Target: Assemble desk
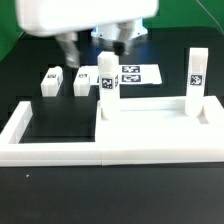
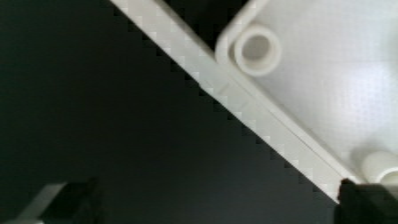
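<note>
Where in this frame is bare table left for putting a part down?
Free: the black table patch between the border wall and the desk top, and the strip in front of the wall. Crowded: the back, with two loose legs, the marker board and the gripper above.

The exterior view looks from the near side, slightly raised and tilted down, across the border wall (image 1: 60, 152) toward the far gripper (image 1: 95, 45). The wrist view looks down from very close, blurred — both share the desk top (image 1: 150, 122), there rim, two corner sockets and much of its flat panel.
</note>
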